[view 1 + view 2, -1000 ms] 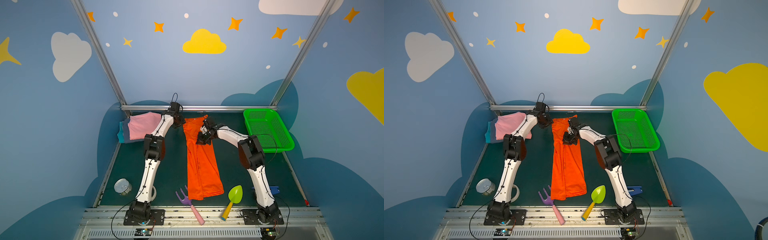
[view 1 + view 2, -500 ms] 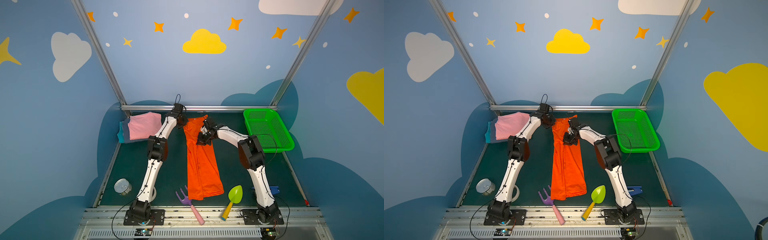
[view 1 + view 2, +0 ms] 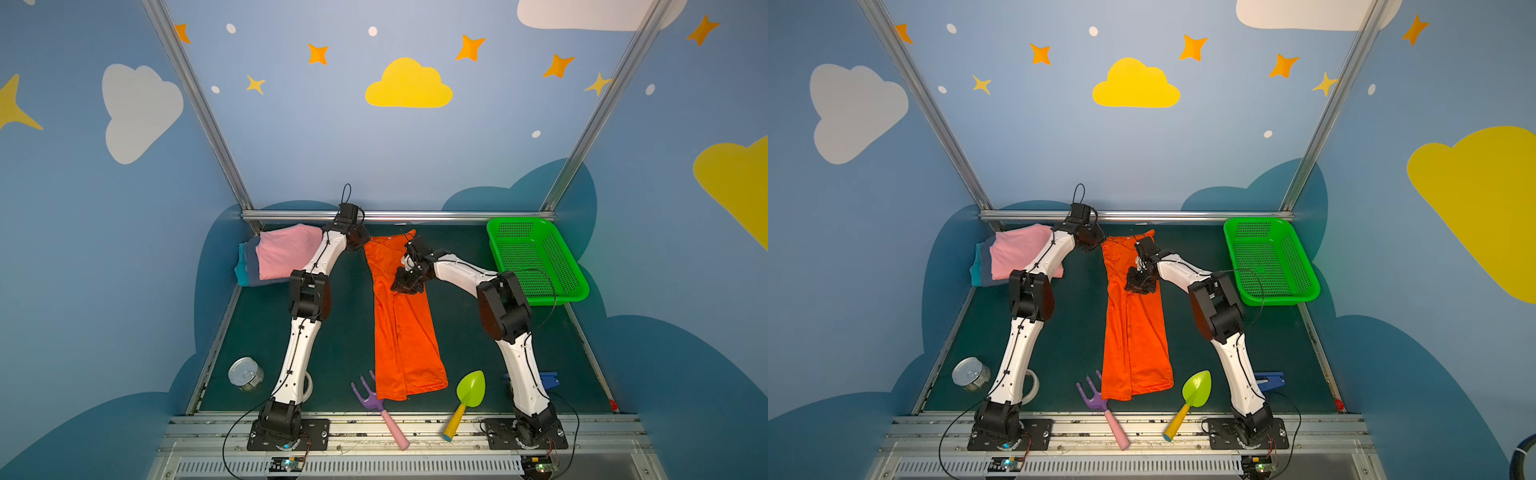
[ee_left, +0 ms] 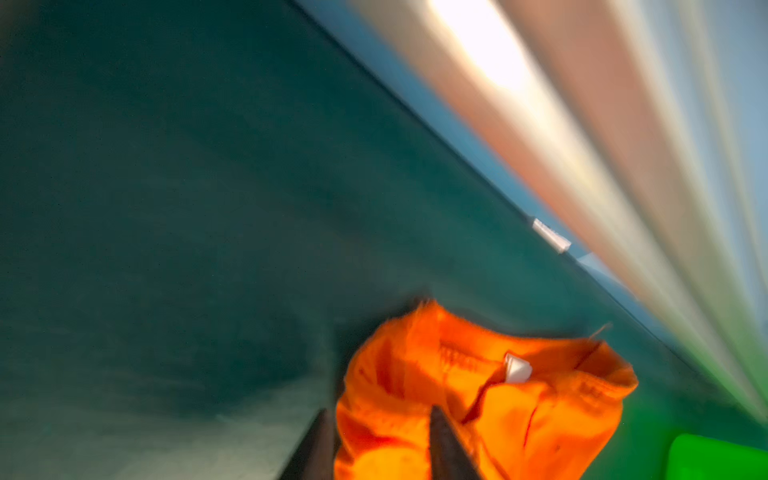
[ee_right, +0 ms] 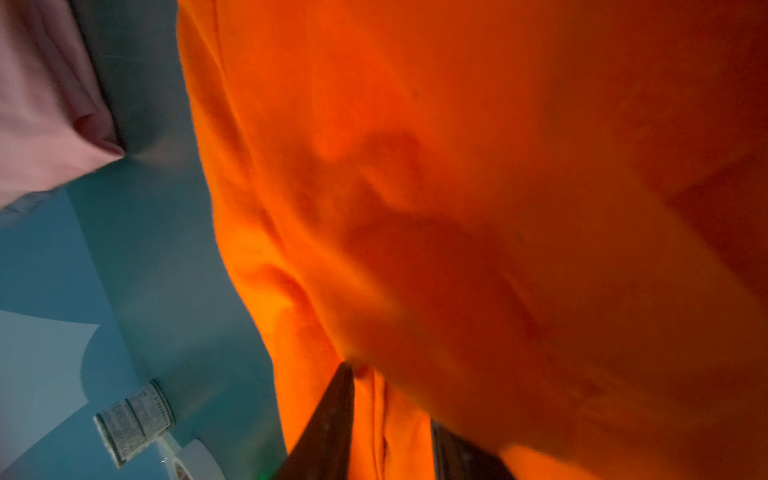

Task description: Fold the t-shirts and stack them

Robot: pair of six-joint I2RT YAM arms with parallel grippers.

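Your orange t-shirt (image 3: 405, 332) lies as a long narrow strip down the middle of both top views, collar toward the back rail and hem near the lower edge of the mat. The pink t-shirt (image 3: 286, 253) tops the folded pile at the upper left of the mat, with the grey-blue t-shirt (image 3: 251, 266) and the teal t-shirt (image 3: 240, 268) showing beneath it.

The left gripper (image 4: 378, 411) sits at the collar corner and the right gripper (image 5: 390, 399) lower down over the middle of the strip's width. Each has its jaws part way apart with orange cloth between them. The wrist views are blurred and crowded, so I cannot tell whether either is pinching the cloth or has let it go.

The step in hand looks like the crosswise fold.
- Take the two collar-end corners level with each other before you lift; at present the grippers sit at uneven heights along the strip.
- Pinch all the layers, raise the end only slightly, and carry it straight toward the hem so the side edges stay matched.
- Stop short of the purple rake (image 3: 376, 401) and the green trowel (image 3: 467, 397) — both lie just beside the hem.

The green basket (image 3: 540, 297) at the upper right appears empty. What the tin can (image 3: 246, 374) at the lower left holds is not visible.
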